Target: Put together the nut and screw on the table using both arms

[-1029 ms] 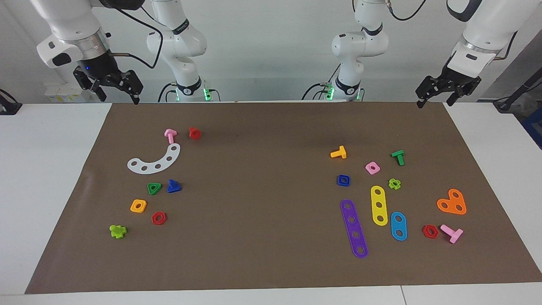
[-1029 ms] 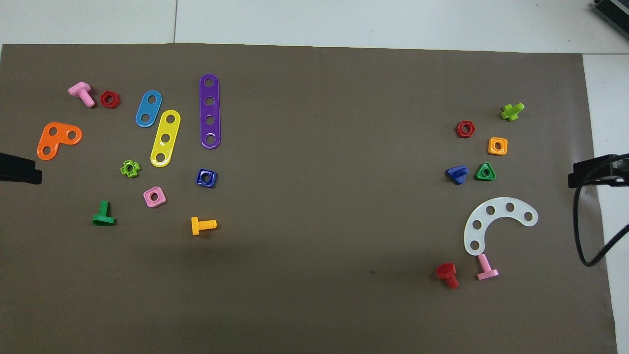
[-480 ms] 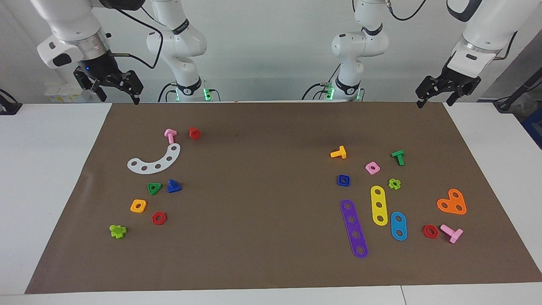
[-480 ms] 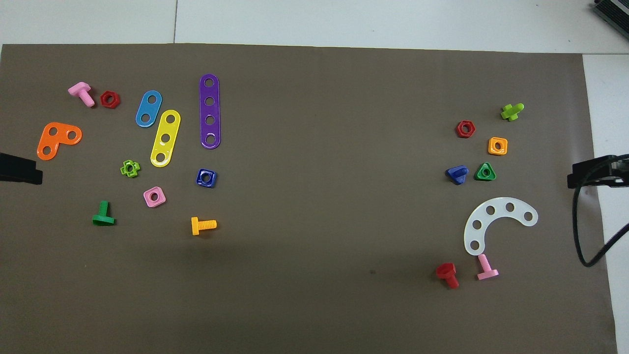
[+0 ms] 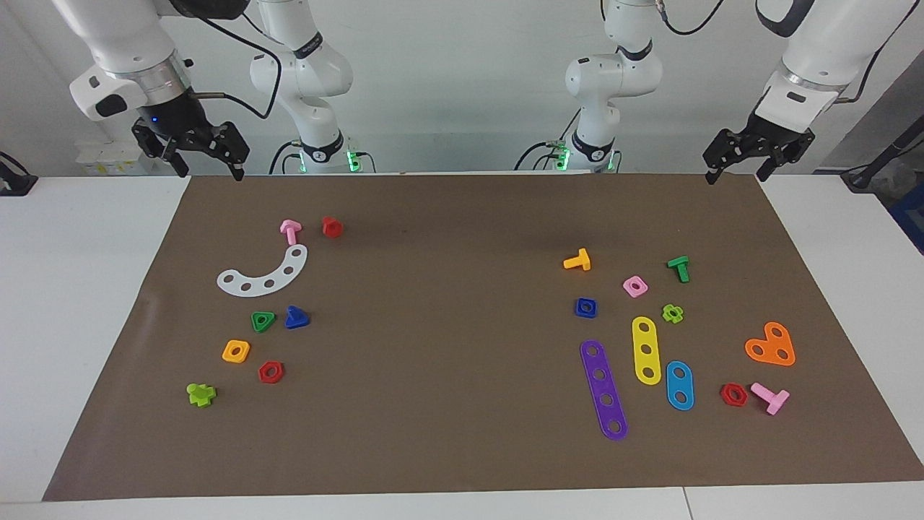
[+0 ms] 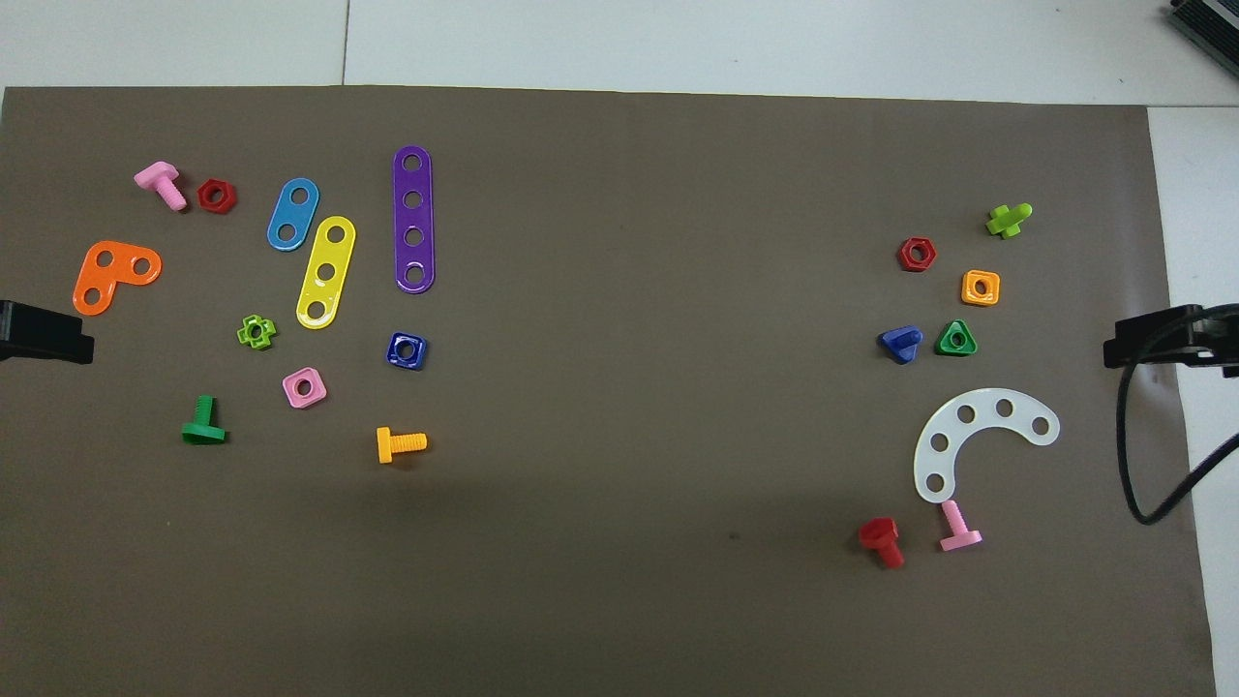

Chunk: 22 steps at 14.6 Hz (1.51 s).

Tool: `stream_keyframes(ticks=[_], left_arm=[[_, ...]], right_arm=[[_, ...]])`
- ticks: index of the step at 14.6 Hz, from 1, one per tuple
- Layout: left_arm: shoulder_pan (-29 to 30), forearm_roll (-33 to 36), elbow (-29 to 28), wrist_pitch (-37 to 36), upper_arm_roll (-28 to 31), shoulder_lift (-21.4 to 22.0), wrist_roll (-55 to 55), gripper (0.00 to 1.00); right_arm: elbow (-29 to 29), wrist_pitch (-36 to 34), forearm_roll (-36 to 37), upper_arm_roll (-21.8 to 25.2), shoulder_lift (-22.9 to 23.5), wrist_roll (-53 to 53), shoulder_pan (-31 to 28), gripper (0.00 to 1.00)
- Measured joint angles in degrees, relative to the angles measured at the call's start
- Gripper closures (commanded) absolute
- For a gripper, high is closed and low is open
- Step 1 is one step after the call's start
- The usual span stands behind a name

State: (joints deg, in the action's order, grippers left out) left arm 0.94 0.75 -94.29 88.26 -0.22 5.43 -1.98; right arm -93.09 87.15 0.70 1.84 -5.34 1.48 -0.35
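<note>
The blue square nut (image 5: 585, 308) (image 6: 407, 350) lies flat on the brown mat (image 5: 447, 325) toward the left arm's end of the table. The dark-blue screw with a triangular head (image 5: 296, 318) (image 6: 900, 343) lies toward the right arm's end, beside a green triangular nut (image 5: 263, 321). My left gripper (image 5: 736, 178) (image 6: 58, 334) is open and empty, raised over its end of the mat. My right gripper (image 5: 209, 173) (image 6: 1137, 339) is open and empty, raised over the other end. Both are well away from the nut and screw.
Around the nut lie a yellow screw (image 5: 577, 260), a pink nut (image 5: 634, 286), a purple strip (image 5: 603, 390) and a yellow strip (image 5: 646, 350). Near the screw lie a white curved strip (image 5: 263, 274), an orange nut (image 5: 235, 351) and a red hex nut (image 5: 271, 372).
Both grippers have shifted slightly inward over the ends of the mat. No toy part has moved.
</note>
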Motion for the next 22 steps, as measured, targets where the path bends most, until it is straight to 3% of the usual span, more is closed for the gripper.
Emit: stream_keyframes(ticks=[4, 9, 16, 18, 22], left_arm=[[0.0, 0.0, -0.07, -0.04, -0.11, 0.14, 0.01, 0.02], [-4.15, -0.88, -4.64, 4.31, -0.43, -0.89, 5.57, 0.07], [-13.14, -2.28, -10.41, 28.05, -0.79, -16.35, 13.93, 0.1], [-14.29, -2.31, -12.49, 34.1, -0.77, -19.71, 14.02, 0.13], [-16.36, -2.32, -13.37, 40.43, -0.81, -26.01, 12.84, 0.14]], right_arm=[[-1.79, 3.48, -0.02, 0.09, 0.25, -5.3, -0.07, 0.0], [-17.74, 22.16, -0.17, -0.11, 1.43, -9.38, 2.07, 0.0], [-23.57, 39.94, -0.17, -0.14, 13.83, -16.8, 4.14, 0.01], [-25.08, 45.21, -0.17, -0.14, 16.42, -16.8, 5.05, 0.07], [-27.39, 51.76, -0.17, -0.08, 19.37, -16.87, 5.32, 0.36]])
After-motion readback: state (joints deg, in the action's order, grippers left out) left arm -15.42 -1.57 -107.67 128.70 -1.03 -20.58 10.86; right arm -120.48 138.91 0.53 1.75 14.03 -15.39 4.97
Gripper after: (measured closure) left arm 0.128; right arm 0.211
